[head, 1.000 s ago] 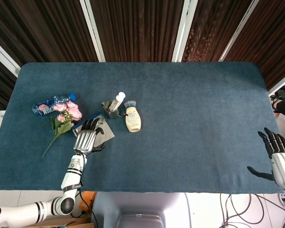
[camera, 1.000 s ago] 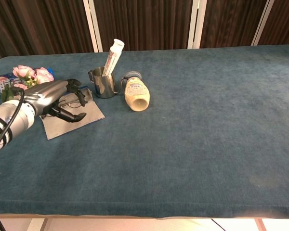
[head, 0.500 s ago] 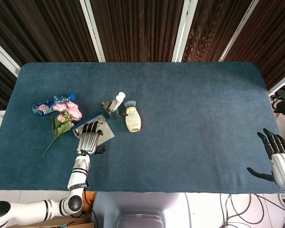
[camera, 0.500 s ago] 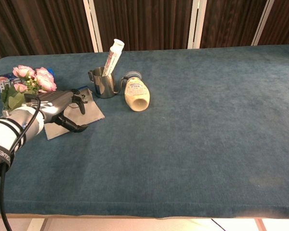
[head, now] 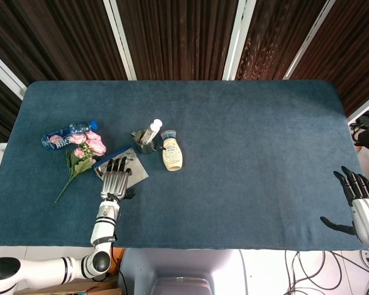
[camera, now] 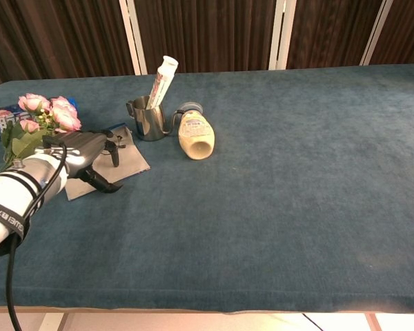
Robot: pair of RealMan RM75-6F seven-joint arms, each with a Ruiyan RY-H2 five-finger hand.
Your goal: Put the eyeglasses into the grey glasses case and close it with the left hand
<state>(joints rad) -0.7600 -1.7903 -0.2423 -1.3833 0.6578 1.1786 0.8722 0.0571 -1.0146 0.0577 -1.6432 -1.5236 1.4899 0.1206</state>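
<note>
The left hand has drawn back toward the robot over the past second and now lies lower over the grey glasses case, fingers spread and gripping nothing. The right hand hangs unmoved off the bench's near right corner, fingers apart and empty.

Just beyond the left fingertips stand a steel cup with a white tube in it, and a cream bottle lying on its side. To the hand's left lie pink flowers and a blue water bottle.

From the chest view the hand hides most of the case, with only a sliver of the eyeglasses showing on it; the head view does not show them clearly.
</note>
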